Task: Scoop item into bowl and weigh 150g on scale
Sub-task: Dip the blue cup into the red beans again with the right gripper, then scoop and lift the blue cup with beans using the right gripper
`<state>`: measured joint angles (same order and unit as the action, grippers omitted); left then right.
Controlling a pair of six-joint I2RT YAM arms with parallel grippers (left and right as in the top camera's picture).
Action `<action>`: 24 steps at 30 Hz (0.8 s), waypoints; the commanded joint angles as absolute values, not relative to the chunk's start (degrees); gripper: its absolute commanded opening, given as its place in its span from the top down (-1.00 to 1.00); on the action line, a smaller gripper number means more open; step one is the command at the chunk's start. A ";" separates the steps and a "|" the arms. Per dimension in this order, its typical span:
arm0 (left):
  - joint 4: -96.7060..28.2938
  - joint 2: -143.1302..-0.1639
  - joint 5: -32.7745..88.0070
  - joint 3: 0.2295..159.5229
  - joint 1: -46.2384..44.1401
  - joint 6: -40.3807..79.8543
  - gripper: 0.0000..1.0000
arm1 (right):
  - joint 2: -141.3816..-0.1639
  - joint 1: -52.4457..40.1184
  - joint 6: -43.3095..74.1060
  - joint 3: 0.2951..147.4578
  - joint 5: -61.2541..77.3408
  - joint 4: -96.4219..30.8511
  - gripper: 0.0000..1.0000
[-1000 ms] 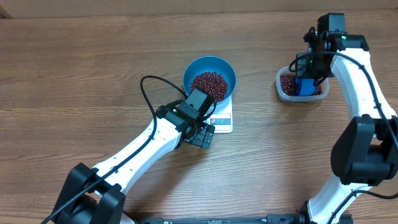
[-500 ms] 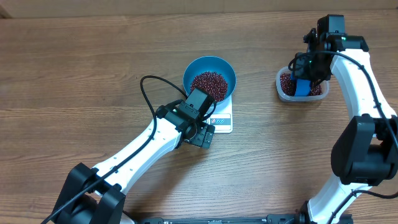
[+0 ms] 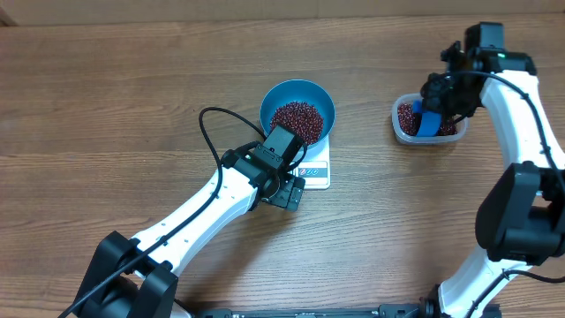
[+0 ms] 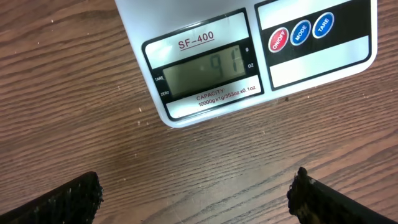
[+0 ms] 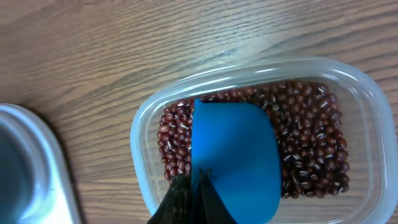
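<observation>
Overhead: your right gripper (image 3: 439, 104) is over the tub (image 3: 402, 132), well apart from the bowl (image 3: 296, 88).
Change: over the last second the right wrist has drifted a little to the right and the scoop (image 3: 426, 122) has gone from square-on to tilted inside the tub. Nothing else has moved.
Meaning: you are probably digging for another load, not carrying one yet.
Right jaws: pinched shut on the scoop (image 5: 233, 162) at its near edge, as the right wrist view shows. Its blue back faces the camera, so you cannot tell how full it is.
Tub stock: beans (image 5: 311, 143) lie all around the scoop, so there are plenty left.
Left jaws: spread wide and holding nothing. The left gripper (image 4: 196, 199) hangs over bare table (image 4: 93, 124), just in front of the scale (image 4: 249, 56).
Bowl: sits on the scale (image 3: 316, 168), with a heap of beans (image 3: 297, 119) already in it.
Display (image 4: 202, 71): faint digits, seemingly ninety-one, which is short of target.
Next: lift the scoop level, cross to the bowl, and pour slowly while watching the reading.
</observation>
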<state>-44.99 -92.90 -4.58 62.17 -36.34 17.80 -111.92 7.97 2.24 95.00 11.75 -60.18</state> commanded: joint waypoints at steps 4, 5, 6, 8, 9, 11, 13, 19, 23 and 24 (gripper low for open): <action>-44.99 -92.95 -5.06 61.60 -35.99 16.71 -0.99 | -111.57 14.41 3.20 94.02 28.12 -61.36 0.93; -44.99 -92.95 -5.06 61.60 -35.99 16.71 -0.99 | -111.57 15.20 3.18 94.02 29.23 -61.71 0.93; -44.97 -92.95 -5.06 61.60 -35.99 16.71 -0.99 | -111.57 15.90 3.18 94.02 30.02 -62.08 0.93; -44.97 -92.95 -5.06 61.60 -35.99 16.71 -0.99 | -111.57 16.93 3.18 94.02 30.20 -62.76 0.93; -44.97 -92.95 -5.06 61.60 -35.99 16.71 -0.99 | -111.57 17.41 3.07 94.02 30.11 -63.16 0.93; -44.99 -92.95 -5.06 61.60 -35.99 16.71 -0.99 | -111.55 18.04 2.96 94.02 30.11 -63.53 0.93; -44.99 -92.95 -5.06 61.60 -35.99 16.71 -0.99 | -111.55 18.48 2.96 94.04 30.13 -63.59 0.93; -44.99 -92.95 -5.06 61.60 -35.99 16.71 -0.99 | -111.42 19.07 -0.10 95.81 30.11 -64.95 0.93; -44.97 -92.95 -5.06 61.60 -35.99 16.71 -0.99 | -111.11 19.07 -0.49 98.15 30.09 -66.59 0.93; -44.97 -92.95 -5.06 61.60 -35.99 16.71 -0.99 | -111.09 19.07 -0.49 98.67 30.09 -66.76 0.93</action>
<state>-44.99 -92.90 -4.58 62.17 -36.32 17.78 -111.92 18.74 0.64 95.61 29.32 -65.91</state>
